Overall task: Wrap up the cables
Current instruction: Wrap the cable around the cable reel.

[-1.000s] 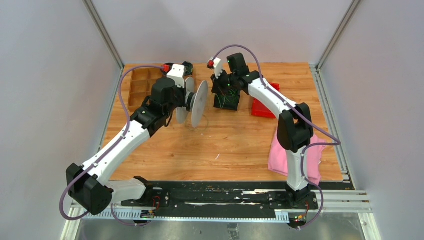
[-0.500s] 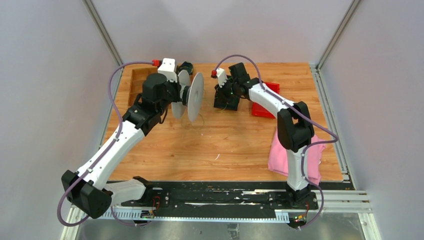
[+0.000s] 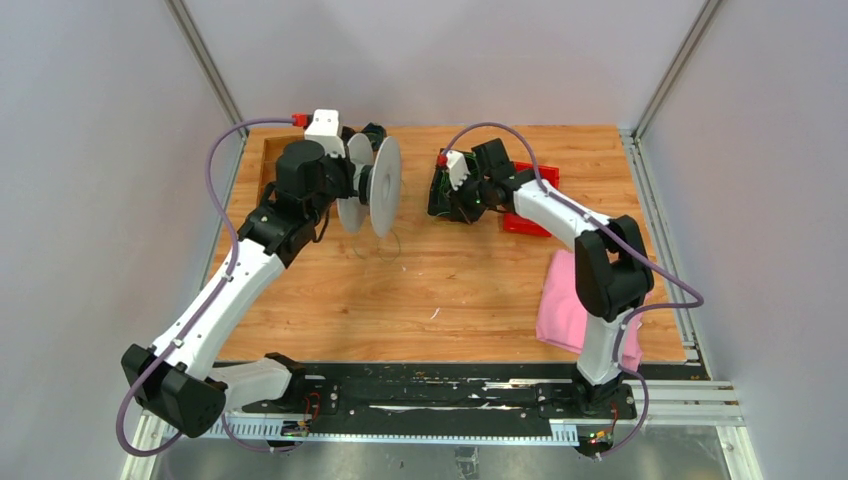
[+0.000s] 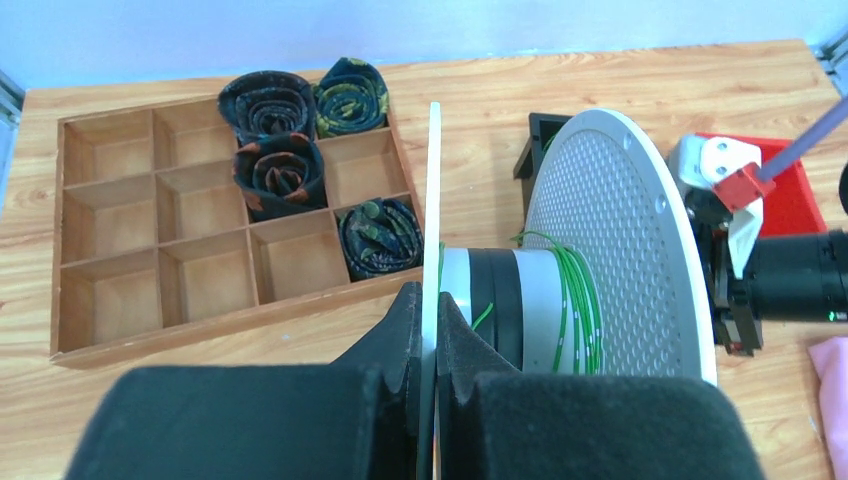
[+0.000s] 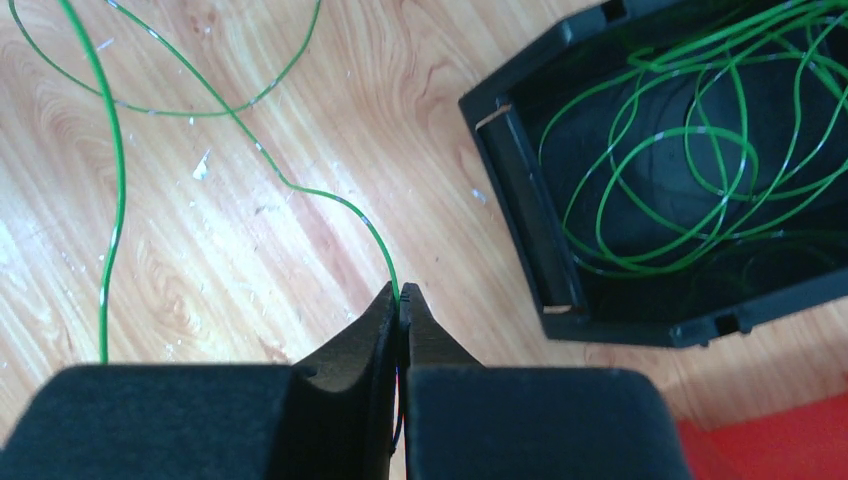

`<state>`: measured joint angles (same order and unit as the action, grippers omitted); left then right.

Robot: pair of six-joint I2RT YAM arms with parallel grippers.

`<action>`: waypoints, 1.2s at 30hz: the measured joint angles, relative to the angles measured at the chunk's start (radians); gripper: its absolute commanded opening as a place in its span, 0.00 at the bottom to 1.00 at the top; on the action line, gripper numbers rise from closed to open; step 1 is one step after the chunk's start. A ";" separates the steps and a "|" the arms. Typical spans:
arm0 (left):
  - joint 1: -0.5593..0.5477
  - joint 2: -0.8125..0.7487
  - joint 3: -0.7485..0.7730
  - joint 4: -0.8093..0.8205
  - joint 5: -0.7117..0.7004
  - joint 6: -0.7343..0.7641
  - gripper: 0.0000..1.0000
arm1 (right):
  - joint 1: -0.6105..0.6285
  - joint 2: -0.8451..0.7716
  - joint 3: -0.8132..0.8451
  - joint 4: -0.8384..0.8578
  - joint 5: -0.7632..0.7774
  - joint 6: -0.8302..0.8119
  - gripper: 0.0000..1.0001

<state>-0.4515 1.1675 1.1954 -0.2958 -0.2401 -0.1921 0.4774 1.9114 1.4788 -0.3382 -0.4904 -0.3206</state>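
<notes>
Cable [image 5: 378, 245] is trailing toward 11 o'clock from the right end effector [image 5: 402, 298] pinching it; the spool [image 3: 385, 186], at its 9 o'clock, is sitting clamped in the left end effector [image 4: 430, 305].

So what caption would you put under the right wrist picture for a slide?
The right gripper, shut on a thin green cable over the wooden table, beside a black bin holding more.

I'm seeing the wooden bench [image 3: 450, 290] carrying a divided wooden tray [image 4: 57, 230] far left. A black box [image 5: 520, 205] and red tray [image 3: 522, 222] are sitting mid-back, a pink cloth [image 3: 560, 310] is lying right, and a green cable [image 5: 112, 150] is trailing across it.
</notes>
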 measured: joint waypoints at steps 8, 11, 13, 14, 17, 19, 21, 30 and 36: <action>0.024 0.000 0.055 -0.004 0.006 -0.022 0.00 | -0.011 -0.085 -0.163 -0.004 0.004 -0.007 0.01; 0.031 0.000 0.065 -0.007 0.006 -0.029 0.00 | -0.012 -0.098 -0.215 -0.004 0.007 -0.016 0.01; 0.034 0.000 0.067 -0.007 0.005 -0.032 0.00 | -0.013 -0.113 -0.259 -0.008 0.018 -0.027 0.01; 0.036 0.000 0.067 -0.008 0.005 -0.034 0.00 | -0.014 -0.115 -0.263 -0.009 0.019 -0.029 0.02; 0.037 0.000 0.067 -0.015 0.003 -0.038 0.00 | -0.016 -0.148 -0.298 -0.018 0.029 -0.050 0.07; 0.037 0.000 0.067 -0.021 0.005 -0.041 0.00 | -0.020 -0.176 -0.303 -0.033 0.026 -0.064 0.13; 0.037 0.000 0.067 -0.022 0.005 -0.043 0.00 | -0.023 -0.200 -0.303 -0.035 0.016 -0.068 0.20; 0.038 0.000 0.067 -0.021 0.025 -0.044 0.01 | -0.024 -0.193 -0.189 -0.055 -0.045 0.023 0.37; 0.038 0.000 0.066 -0.020 0.039 -0.044 0.00 | -0.024 -0.153 -0.077 -0.044 -0.098 0.156 0.39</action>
<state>-0.4133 1.1679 1.2617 -0.3161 -0.2012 -0.2359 0.4530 1.7584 1.4014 -0.3824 -0.5884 -0.1646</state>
